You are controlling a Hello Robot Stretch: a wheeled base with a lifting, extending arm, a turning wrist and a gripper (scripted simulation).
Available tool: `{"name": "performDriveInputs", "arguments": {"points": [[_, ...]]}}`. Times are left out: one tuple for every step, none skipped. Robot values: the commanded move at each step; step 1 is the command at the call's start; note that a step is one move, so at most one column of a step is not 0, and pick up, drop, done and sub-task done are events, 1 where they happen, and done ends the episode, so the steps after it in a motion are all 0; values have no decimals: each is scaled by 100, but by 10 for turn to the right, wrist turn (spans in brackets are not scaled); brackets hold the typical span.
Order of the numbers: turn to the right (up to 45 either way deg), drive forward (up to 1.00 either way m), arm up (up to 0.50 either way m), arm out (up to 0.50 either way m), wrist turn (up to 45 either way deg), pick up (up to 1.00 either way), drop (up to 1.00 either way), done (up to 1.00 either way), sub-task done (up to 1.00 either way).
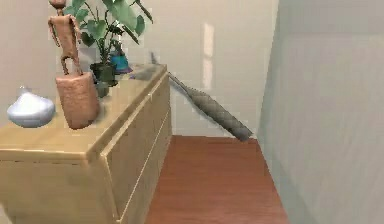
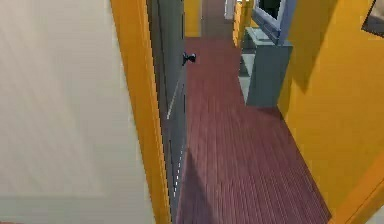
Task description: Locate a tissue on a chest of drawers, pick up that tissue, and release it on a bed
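Forward view: a wooden chest (image 1: 135,140) stands at the left. On its top, at the near left end, sits a pale, peaked blob (image 1: 30,108), perhaps the tissue. A brown statue (image 1: 72,75) stands just beside it, with a plant (image 1: 108,35) farther back. A grey pole (image 1: 212,108) leans beyond the chest.
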Motion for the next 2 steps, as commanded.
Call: {"name": "performDriveInputs", "arguments": {"points": [[0, 75, 0, 0, 0, 0, 0, 0, 0], [-450, 0, 0, 0, 0, 0, 0, 0, 0]]}}
